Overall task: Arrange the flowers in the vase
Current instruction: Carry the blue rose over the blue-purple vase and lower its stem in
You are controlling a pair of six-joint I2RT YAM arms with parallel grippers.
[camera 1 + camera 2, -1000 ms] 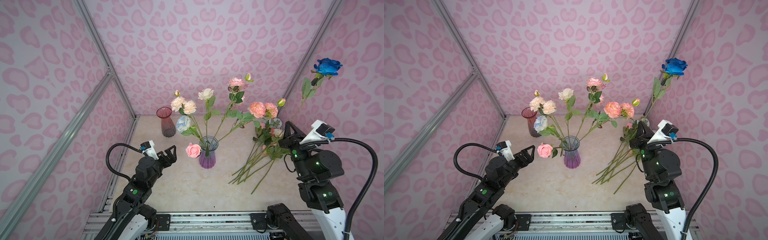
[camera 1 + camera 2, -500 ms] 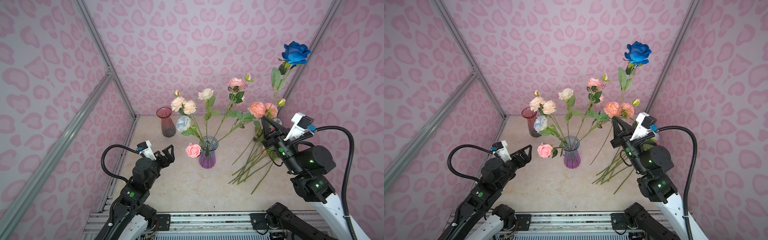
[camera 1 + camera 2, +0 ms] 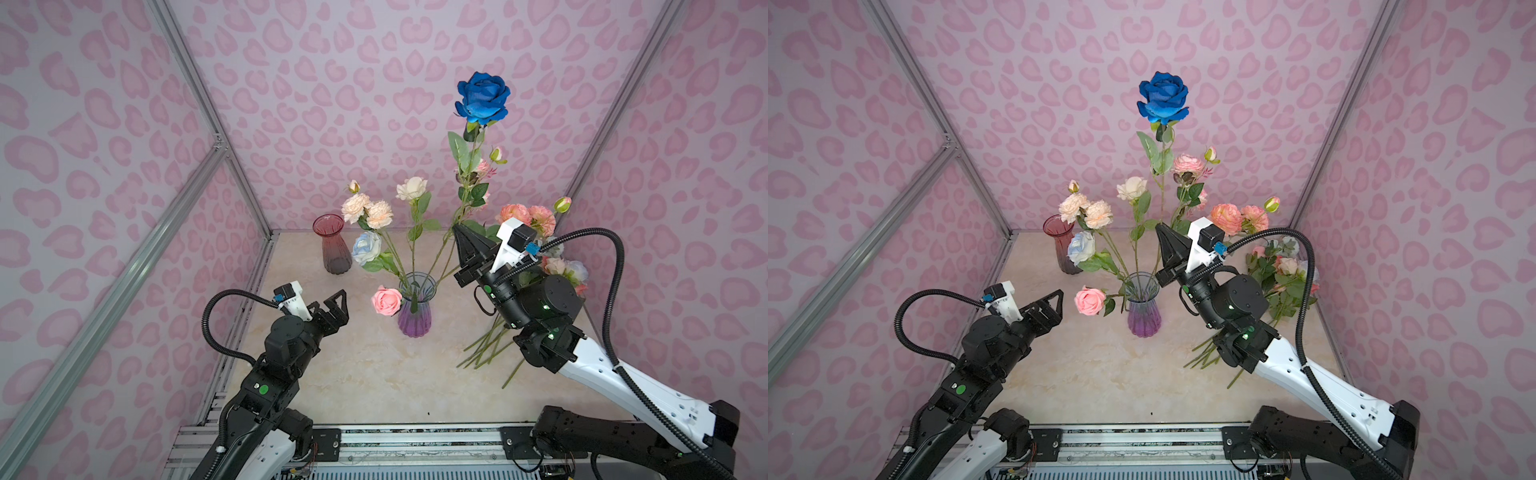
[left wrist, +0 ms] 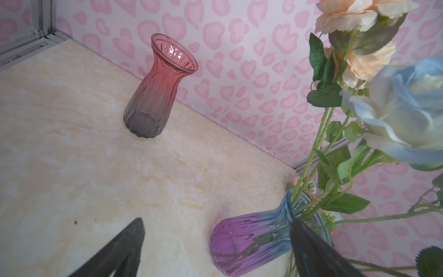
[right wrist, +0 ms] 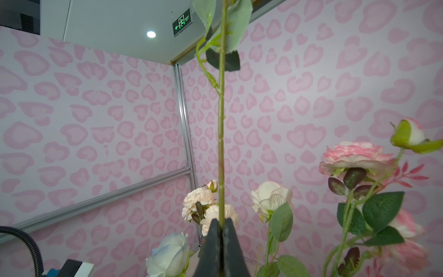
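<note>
A deep blue rose (image 3: pixel 482 97) stands upright, high up; several blooms (image 3: pixel 411 189) fill the purple vase (image 3: pixel 414 320) at the table's (image 3: pixel 353 374) centre; loose flowers (image 3: pixel 1287 266) lie along its right edge.

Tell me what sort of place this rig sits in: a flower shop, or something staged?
Most likely a staged robot test cell indoors, not a shop: pink patterned panels on aluminium framing box in the marble-look tabletop, and the right wrist view shows an exit sign under a plain ceiling.

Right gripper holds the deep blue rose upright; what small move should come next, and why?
Probably ease the right gripper toward the purple ribbed glass vase mouth: it pinches the deep blue rose by its stem, above and right of the vase, apparently not yet in.
</note>
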